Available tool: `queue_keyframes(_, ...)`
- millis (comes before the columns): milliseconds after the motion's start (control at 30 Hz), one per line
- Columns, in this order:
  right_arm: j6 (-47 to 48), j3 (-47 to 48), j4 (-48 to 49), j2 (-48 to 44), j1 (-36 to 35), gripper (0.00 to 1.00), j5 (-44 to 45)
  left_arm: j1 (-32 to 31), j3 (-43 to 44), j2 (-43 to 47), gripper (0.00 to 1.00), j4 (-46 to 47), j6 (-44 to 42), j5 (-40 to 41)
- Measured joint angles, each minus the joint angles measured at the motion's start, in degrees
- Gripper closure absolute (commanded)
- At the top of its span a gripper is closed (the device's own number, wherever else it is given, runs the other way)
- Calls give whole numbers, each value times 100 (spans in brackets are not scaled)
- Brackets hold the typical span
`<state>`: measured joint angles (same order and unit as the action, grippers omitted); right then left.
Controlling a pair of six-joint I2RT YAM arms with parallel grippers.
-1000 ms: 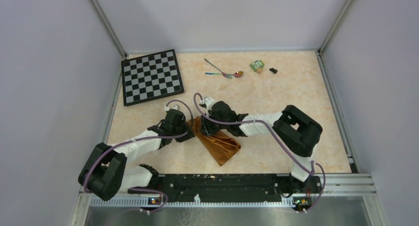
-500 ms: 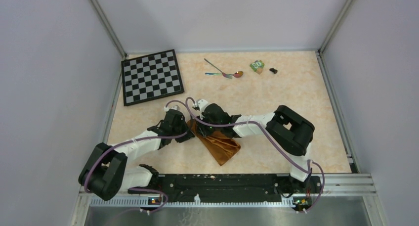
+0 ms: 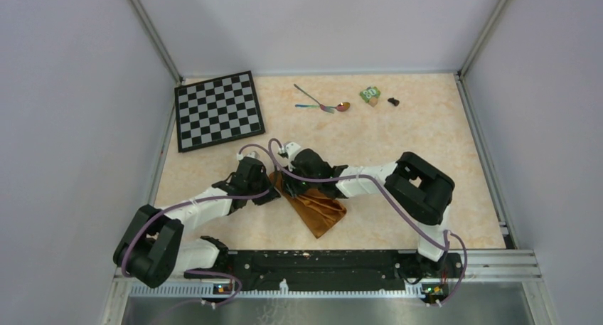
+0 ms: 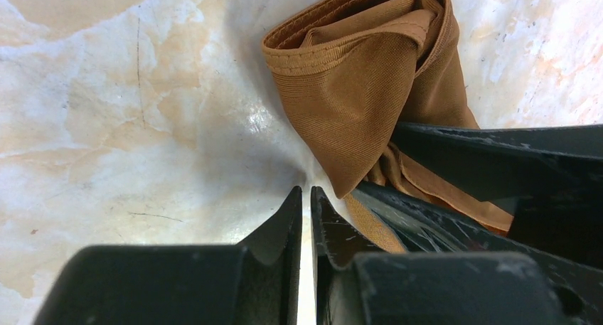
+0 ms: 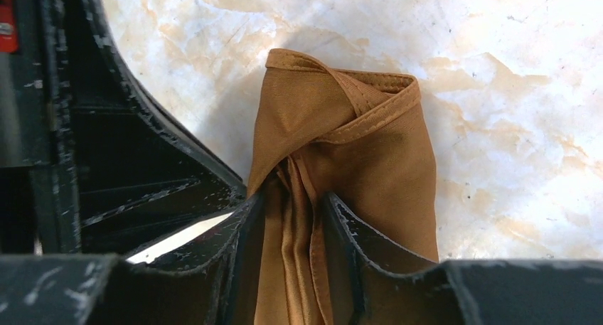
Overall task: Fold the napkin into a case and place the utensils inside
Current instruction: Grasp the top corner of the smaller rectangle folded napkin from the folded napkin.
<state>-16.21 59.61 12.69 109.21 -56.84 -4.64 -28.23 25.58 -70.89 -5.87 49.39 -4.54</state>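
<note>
Right hand (image 5: 293, 200): part open over a bunched pleat of the shiny orange-brown satin napkin (image 5: 355, 147), one black finger on each side of the gather. Left hand (image 4: 306, 193): narrow, fingers almost together, only a thin slit of the marbled beige worktop (image 4: 142, 112) between them, tips down just beside the napkin's hemmed corner. Both hands close together at the cloth's far-left end. Napkin folded into a creased, narrow strip, flat on the worktop, slanting toward the near edge. Well apart, near the far wall: two thin metal utensils (image 3: 321, 104) with rainbow-tinted handles, lying in a V. To their right, a small green block (image 3: 369, 94) and a tiny black piece (image 3: 393, 101). At far left, a black-and-white chessboard (image 3: 219, 110).
</note>
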Motion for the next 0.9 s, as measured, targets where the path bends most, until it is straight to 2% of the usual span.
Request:
queue_keyframes(233,-37,-229,15,-369,9,64,-2,0,-22,39,87,-13,2,2)
queue_keyframes(367,-28,-262,-11,-369,9,65,-2,0,-37,66,87,-20,0,2)
queue_keyframes(533,7,-262,-9,-345,11,72,-2,0,-37,66,87,-26,0,2)
queue_keyframes(767,72,-243,66,-133,11,71,-2,0,-37,66,88,-28,-2,2)
queue_keyframes(900,79,-146,120,-37,11,84,11,0,-37,63,89,-24,0,0)
